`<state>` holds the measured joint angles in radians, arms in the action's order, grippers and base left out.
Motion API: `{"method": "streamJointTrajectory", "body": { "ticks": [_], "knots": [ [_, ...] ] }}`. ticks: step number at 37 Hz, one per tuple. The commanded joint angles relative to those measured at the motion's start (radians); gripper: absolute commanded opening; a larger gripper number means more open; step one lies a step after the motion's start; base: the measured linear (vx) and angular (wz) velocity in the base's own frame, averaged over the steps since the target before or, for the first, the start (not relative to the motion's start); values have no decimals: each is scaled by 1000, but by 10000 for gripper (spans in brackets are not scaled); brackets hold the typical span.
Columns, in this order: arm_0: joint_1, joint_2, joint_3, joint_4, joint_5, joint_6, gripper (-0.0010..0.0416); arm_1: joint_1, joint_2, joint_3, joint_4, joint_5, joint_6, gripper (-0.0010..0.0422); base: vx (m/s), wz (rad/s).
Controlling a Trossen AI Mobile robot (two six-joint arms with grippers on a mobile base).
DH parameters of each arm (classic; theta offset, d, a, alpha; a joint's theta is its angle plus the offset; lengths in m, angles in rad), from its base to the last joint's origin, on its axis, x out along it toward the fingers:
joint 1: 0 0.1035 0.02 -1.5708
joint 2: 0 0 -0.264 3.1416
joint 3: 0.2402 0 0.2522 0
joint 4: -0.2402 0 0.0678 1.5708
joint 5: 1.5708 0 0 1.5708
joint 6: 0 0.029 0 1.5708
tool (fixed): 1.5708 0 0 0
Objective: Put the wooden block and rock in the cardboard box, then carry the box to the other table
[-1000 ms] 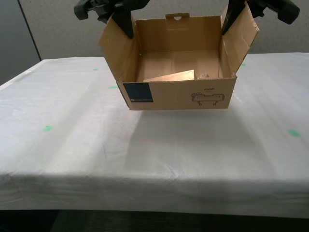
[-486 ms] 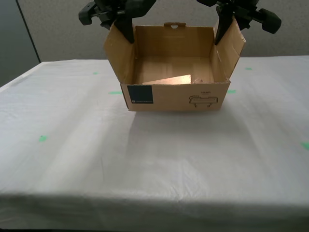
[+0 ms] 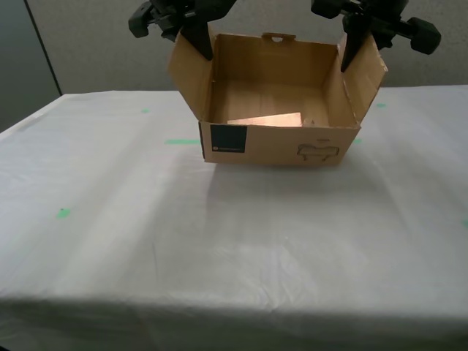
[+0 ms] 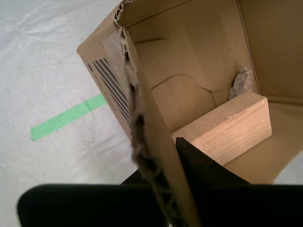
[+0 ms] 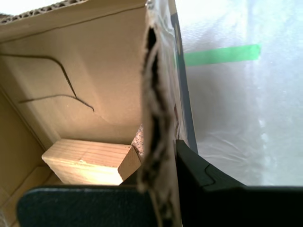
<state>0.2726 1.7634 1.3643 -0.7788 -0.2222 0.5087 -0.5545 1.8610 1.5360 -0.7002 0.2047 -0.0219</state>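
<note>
The cardboard box (image 3: 278, 150) is over the table, held by its two side flaps. My second gripper (image 4: 161, 170) is shut on the flap at the exterior view's left (image 3: 197, 40). My first gripper (image 5: 158, 165) is shut on the flap at the exterior view's right (image 3: 355, 44). Inside lies the wooden block (image 3: 267, 118) (image 4: 227, 127) (image 5: 85, 161). The rock (image 4: 242, 82) (image 5: 138, 139) sits beside it, toward the first gripper's side. I cannot tell whether the box's bottom touches the cover.
Green tape marks (image 3: 179, 141) (image 3: 64, 213) dot the wrinkled whitish cover. One strip (image 4: 66, 118) lies just outside the box wall with the barcode, another (image 5: 222, 54) outside the opposite wall. A grey partition wall (image 3: 88, 44) stands behind the table.
The camera has moved nearer the table. The box, held by both grippers, has come lower toward the cover and its shadow has closed up beneath it.
</note>
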Motion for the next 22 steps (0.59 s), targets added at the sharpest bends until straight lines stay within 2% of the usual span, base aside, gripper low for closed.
{"method": "streamJointTrajectory", "body": {
  "ticks": [1,5,9,16,19,22],
  "knots": [
    [-10,-1,-5,9,-8,12,-1,0,0,1,-1,18,12,-2,0,0],
    [-10,-1,-3,28,-8,12,-1,0,30,9,-2,24,11,-2,0,0],
    [-10,-1,-3,62,-12,22,-1,0,100,33,-11,69,5,-2,-2,-42],
    [-14,51,7,68,-14,29,-1,0,186,124,-13,62,-36,-2,-5,-164],
    [-19,89,31,70,-25,7,-1,-1,216,180,-40,63,-58,-2,0,-181],
    [-18,106,54,74,-23,4,-1,-1,246,229,-71,48,-59,-2,-4,-156]
  ]
}}
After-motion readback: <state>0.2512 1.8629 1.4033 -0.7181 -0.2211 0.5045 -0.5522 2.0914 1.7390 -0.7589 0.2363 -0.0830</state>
